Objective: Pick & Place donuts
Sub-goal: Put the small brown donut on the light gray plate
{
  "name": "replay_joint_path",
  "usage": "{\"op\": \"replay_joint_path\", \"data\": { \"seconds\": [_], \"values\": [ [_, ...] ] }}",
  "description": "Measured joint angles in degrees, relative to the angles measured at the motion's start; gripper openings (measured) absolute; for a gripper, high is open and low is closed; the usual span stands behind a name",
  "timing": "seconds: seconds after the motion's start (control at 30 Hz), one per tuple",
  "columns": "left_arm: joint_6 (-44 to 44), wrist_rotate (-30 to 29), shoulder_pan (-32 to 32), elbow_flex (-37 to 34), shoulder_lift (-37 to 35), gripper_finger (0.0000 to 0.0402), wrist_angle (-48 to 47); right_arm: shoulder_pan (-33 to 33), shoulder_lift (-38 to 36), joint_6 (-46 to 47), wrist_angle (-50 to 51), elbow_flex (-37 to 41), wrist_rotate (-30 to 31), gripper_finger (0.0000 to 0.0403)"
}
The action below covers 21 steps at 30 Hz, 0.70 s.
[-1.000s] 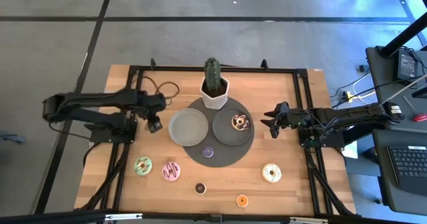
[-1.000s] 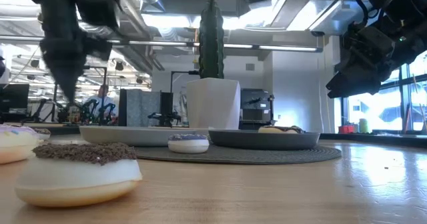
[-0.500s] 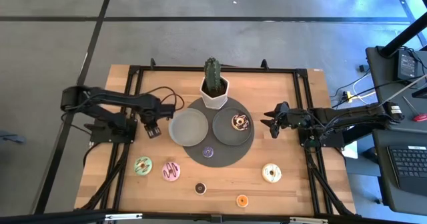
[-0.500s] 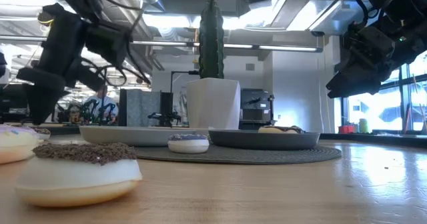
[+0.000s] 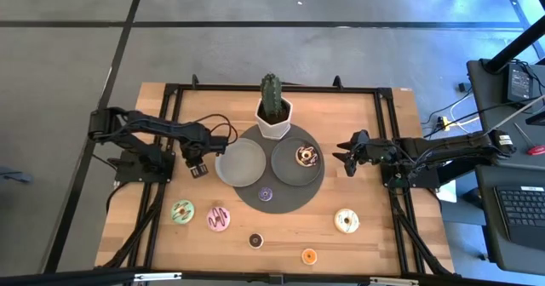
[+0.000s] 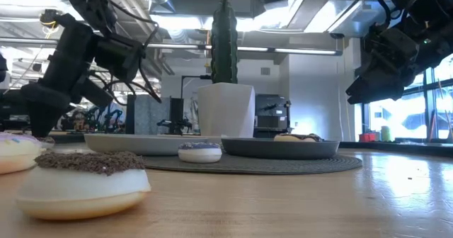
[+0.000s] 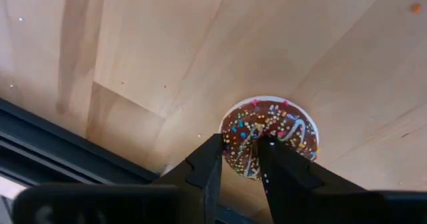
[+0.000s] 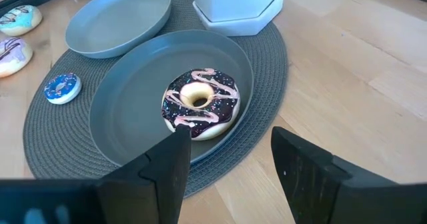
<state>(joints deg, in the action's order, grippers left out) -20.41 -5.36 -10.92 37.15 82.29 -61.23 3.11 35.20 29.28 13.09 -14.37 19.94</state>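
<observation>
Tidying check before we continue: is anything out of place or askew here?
Nothing is spilled or tipped. One oddity: a tiny purple donut lies on the woven mat, in front of the light plate and dark plate, on neither. The cactus pot stands upright.

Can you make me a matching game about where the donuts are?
1. purple donut
2. swirly chocolate donut
3. sprinkled donut
4. orange donut

A. on the dark plate
B. under the left tool
C. on the bare table
D. on the round mat

Pairs: 1-D, 2-A, 3-B, 4-C
</observation>
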Motion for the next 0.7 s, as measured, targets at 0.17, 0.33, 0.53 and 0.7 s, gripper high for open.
{"op": "replay_joint_path", "data": {
  "seconds": [0.17, 0.33, 0.53, 0.7],
  "values": [
    [0.14, 0.17, 0.0, 0.0, 0.17, 0.0052, 0.0, 0.0, 0.0, 0.0, 0.01, 0.0, 0.0, 0.0209],
    [0.96, 0.87, 0.0, 0.01, 0.15, 0.0018, -0.61, 0.02, 0.0, -0.01, 0.01, 0.0, 0.0, 0.0209],
    [0.22, -1.77, 0.0, 4.81, 0.05, 0.0009, -8.89, 0.0, 0.0, 0.0, 0.01, 0.0, 0.0, 0.0209],
    [-1.29, -4.09, 0.0, 12.2, -1.12, 0.0017, -10.02, 0.0, 0.0, -0.17, 0.01, 0.0, 0.0, 0.0209]
  ]
}}
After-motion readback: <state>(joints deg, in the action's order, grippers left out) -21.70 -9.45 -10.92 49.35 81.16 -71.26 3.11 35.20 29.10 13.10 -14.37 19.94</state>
